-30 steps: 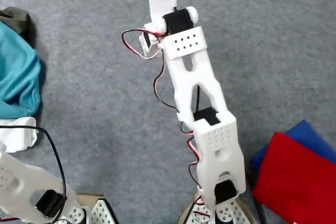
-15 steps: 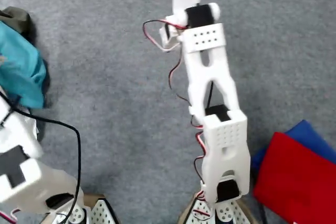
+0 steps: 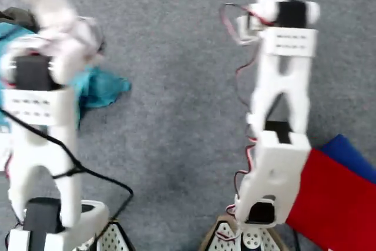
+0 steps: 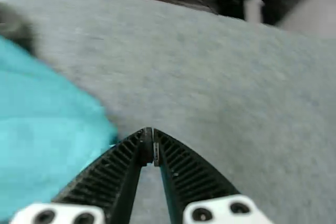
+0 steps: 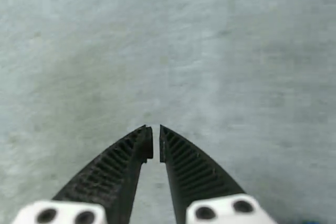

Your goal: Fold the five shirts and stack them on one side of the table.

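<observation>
Both arms have swung since a second ago, the left up beside the teal shirt. The left gripper point(image 4: 148, 148) is clenched, with no cloth visibly caught, and the teal shirt point(image 4: 42, 145) lies just beside it. The right gripper point(image 5: 156, 142) is all but closed, empty over the grey table point(image 3: 176, 116). The shirt looks light and limp, so pinch it at a hem corner. At the near right, the red shirt point(image 3: 329, 198) lies atop the blue shirt point(image 3: 346, 151).

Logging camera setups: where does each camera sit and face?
High view: fixed overhead, looking down on the table; left arm and right arm show.
Left wrist view: on the left arm, facing table and teal shirt past its shut jaws.
Right wrist view: on the right arm, facing the table past its jaws.
Shared: high and left wrist views show the teal shirt.
</observation>
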